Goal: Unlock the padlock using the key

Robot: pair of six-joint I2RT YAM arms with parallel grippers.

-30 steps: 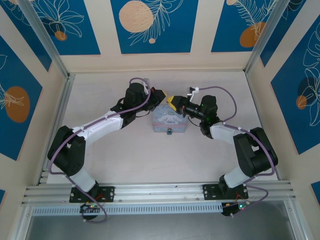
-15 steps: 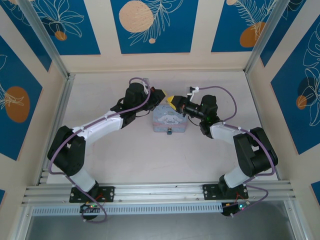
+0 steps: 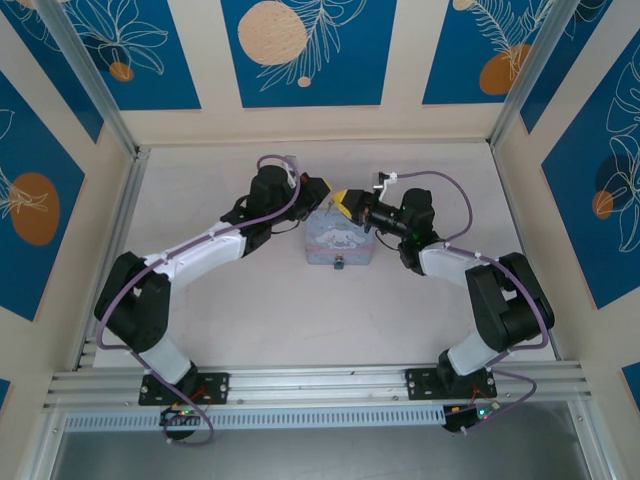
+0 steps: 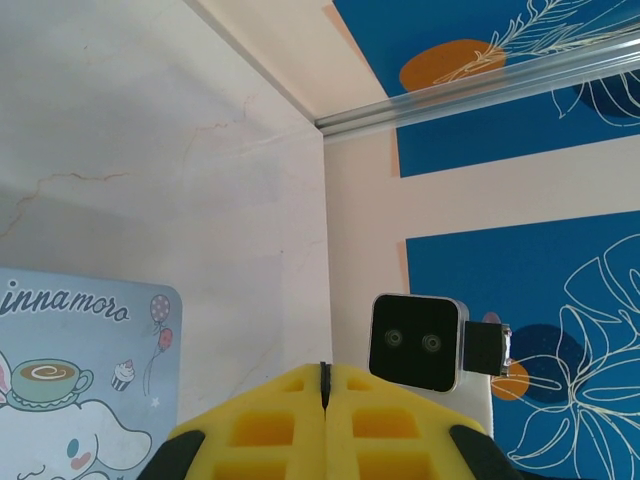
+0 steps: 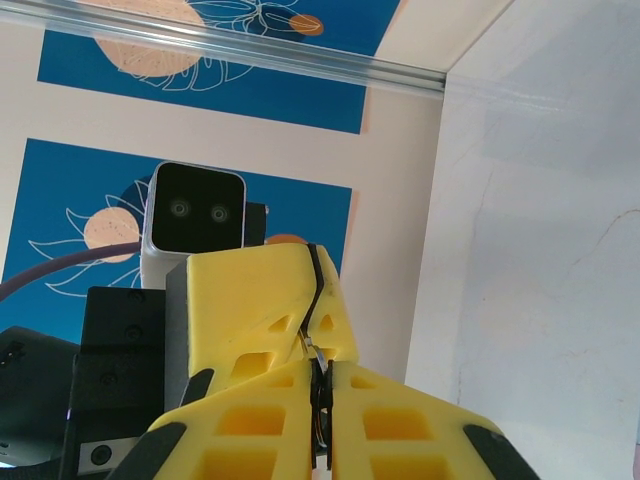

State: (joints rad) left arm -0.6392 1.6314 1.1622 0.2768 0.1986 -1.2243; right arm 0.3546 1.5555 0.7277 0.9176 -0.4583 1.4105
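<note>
Two grippers meet tip to tip above the far edge of a light blue cartoon-printed tin box [image 3: 338,240], which sits in the middle of the pale table [image 3: 250,310]. The left gripper [image 4: 323,380] has its yellow fingers pressed flat together, leaving only a thin dark seam between them. From its wrist camera, the printed lid of the box lies below and to the left of the fingertips.

The right gripper [image 5: 322,385] is also closed down, but on something: a thin dark brownish strip stands in the narrow slot between its fingers. This appears to be the key [image 5: 319,420], though it is too small to make out its shape. In the right wrist view, the tip of the left gripper rests just above and against the right gripper's fingertips, right over that slot.

The padlock [image 3: 340,264] is a small blue spot on the near face of the box, the side towards the arm bases. It lies on the opposite side of the box from both grippers, so the whole lid is between it and the key. Nothing is touching the padlock.
</note>
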